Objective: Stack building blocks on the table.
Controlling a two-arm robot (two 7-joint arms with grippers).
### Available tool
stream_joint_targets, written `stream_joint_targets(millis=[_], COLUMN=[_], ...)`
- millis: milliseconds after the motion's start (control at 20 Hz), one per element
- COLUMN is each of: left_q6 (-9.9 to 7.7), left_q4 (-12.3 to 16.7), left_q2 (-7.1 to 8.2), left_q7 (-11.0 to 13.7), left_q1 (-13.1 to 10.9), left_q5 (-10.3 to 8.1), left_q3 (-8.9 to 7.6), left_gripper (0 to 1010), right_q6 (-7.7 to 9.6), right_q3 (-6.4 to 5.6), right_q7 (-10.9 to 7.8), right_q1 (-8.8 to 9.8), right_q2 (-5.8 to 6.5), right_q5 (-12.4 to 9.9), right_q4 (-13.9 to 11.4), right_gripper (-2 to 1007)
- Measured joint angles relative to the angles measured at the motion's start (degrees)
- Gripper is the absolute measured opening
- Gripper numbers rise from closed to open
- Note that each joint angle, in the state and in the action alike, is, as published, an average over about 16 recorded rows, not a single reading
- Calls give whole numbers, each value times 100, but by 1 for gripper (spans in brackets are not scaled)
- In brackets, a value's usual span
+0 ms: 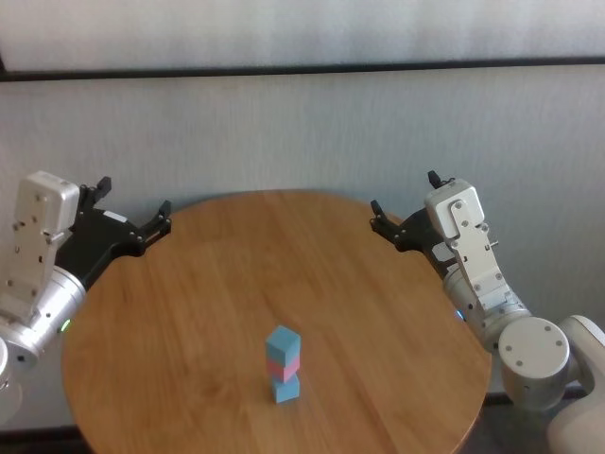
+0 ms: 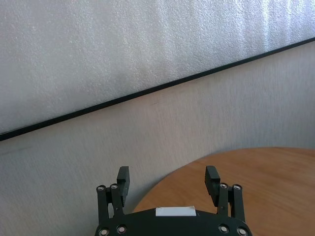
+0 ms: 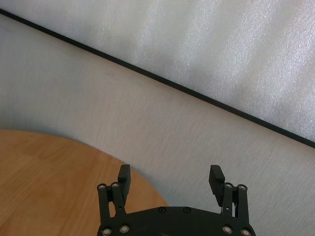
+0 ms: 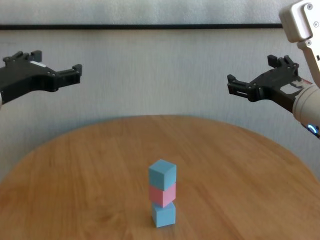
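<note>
The three building blocks stand in one stack near the front middle of the round wooden table: a light blue cube at the bottom, a pink cube on it, a light blue cube on top, each slightly turned. The stack also shows in the chest view, top cube, pink cube, bottom cube. My left gripper is open and empty, raised over the table's far left edge. My right gripper is open and empty, raised over the far right edge.
A pale wall with a dark horizontal strip stands behind the table. The wrist views show the table's far edge and the wall.
</note>
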State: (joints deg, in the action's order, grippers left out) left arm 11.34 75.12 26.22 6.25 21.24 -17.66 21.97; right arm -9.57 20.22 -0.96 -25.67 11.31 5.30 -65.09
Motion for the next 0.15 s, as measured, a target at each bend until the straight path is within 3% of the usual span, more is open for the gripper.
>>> stream_joint_targets(millis=[150], left_q6=[-10], left_q4=[-8], left_q2=[7], left_q7=[18], left_q1=[11], left_q5=[-8], left_q3=[12], left_gripper=[1002], right_q6=[0], right_q3=[0], right_q7=[0], right_q1=[0], right_q2=[0], right_q5=[0], right_q4=[0], right_gripper=[1005])
